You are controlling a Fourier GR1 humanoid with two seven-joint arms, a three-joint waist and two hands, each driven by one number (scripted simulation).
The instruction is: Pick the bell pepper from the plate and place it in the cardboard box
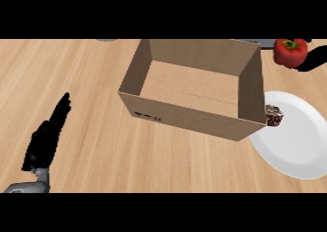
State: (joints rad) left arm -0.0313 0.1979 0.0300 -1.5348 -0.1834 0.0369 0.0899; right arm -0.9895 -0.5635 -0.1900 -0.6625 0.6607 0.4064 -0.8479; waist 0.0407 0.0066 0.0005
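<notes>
The red bell pepper (289, 52) with a green stem is at the top right, beyond the white plate (299, 145) and just off the far right corner of the open cardboard box (192, 86). My right hand (314, 59) shows as a black shape against the pepper's right side, curled on it, and is mostly hidden by the picture's edge. The box is upright in the middle of the counter with nothing inside. My left hand (49, 136) rests at the lower left with straight fingers, well away from the box.
A small dark cupcake (274, 115) sits on the plate's left rim, right beside the box's near right corner. Grey objects peek in at the top edge (105, 40) and behind the box (262, 43). Wooden counter lies all around.
</notes>
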